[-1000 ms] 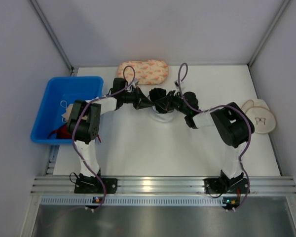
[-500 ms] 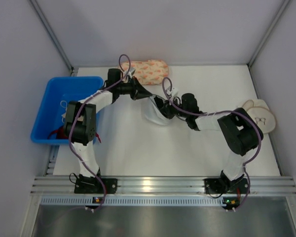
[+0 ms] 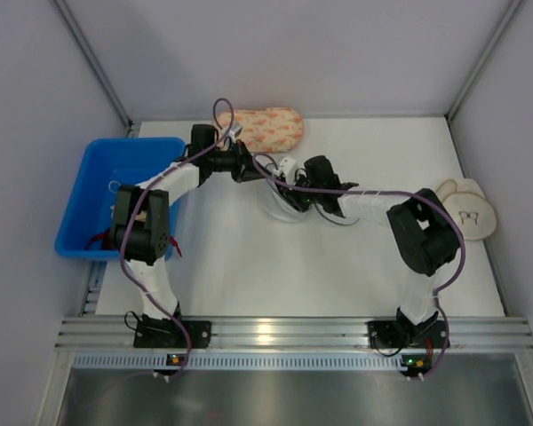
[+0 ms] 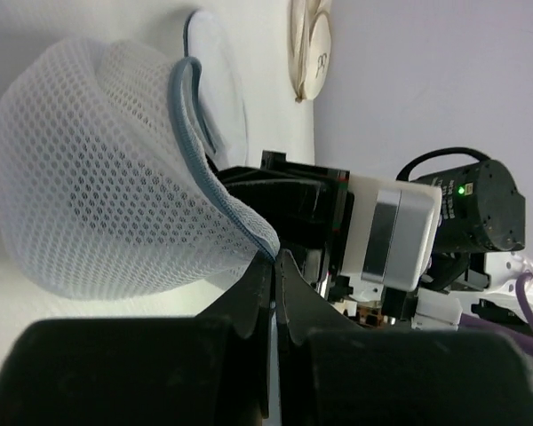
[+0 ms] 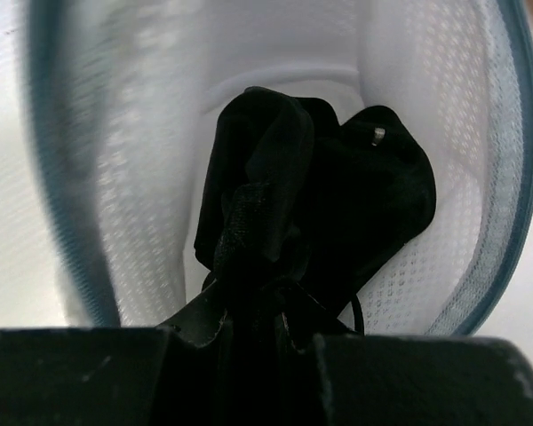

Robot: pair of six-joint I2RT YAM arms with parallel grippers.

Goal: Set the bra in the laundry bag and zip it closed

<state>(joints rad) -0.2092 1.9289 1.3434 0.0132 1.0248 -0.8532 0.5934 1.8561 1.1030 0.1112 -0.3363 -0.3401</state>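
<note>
Left jaws clenched on rim of bag (image 4: 98, 177), lower centre of frame, propping mouth open; right jaws grasping bra (image 5: 275, 160) already inside bag, mid-frame, for stuffing before zipping.

No words, brands or numbers readable in any view. Nearest thing to lettering: small white print on the black housing beside the green light; also a small dark mark on the beige round cup (image 3: 469, 216) at the right edge of the bench (image 3: 338, 266), also caught in the left wrist view; two looped strokes, too small to read. Peach pouch (image 3: 259, 129): printed pattern only. Green indicator light (image 4: 463, 188) lit on a black round housing in the left wrist view
</note>
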